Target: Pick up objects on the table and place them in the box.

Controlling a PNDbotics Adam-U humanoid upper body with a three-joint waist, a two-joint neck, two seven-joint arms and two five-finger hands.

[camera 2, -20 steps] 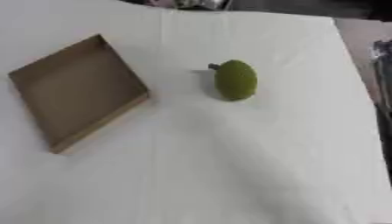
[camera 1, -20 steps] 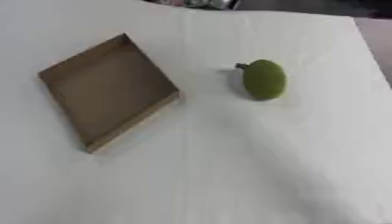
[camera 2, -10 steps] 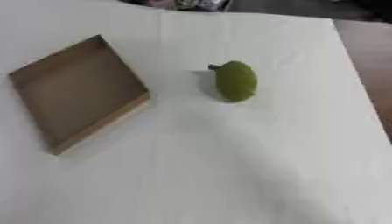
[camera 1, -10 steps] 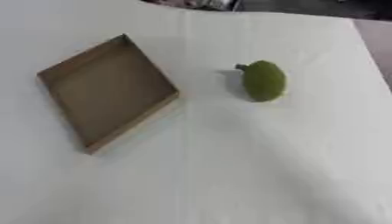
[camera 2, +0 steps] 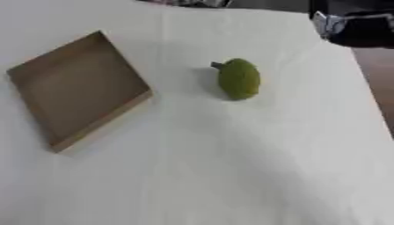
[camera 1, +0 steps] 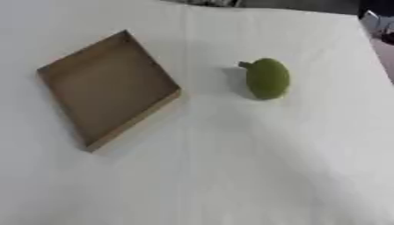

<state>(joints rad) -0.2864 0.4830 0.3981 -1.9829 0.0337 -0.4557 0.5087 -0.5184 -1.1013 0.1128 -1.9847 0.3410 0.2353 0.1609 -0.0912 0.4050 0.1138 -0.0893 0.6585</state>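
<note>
Okay, nothing is held at this point. The green fruit (camera 1: 267,79) lies on the white counter (camera 1: 231,176), on its side, with its short dark stem (camera 1: 244,65) toward the box. The box (camera 1: 107,88) sits flat and open-topped, turned cornerwise, and it is empty.

Your right hand (camera 2: 354,26) shows only as a black and silver shape in the far right corner of the right eye view. It is too cut off to tell whether its fingers are open or closed. Your left hand shows in no view.

From that hand, the fruit is nearer to you and to the left, well apart from it and touching nothing. The box is further left again, beyond the fruit, with bare counter between the two.

Why it lies this way, as a guess: the fruit is on its long side because that is how a rounded thing settles, so it may roll if you nudge it. The box has low walls, so a drop-in from above looks easy.

The task looks barely started, with one object out and none in the box. The next step is probably a right-hand reach down and left to the fruit. Come from above and close across its narrow width, not along its length.
</note>
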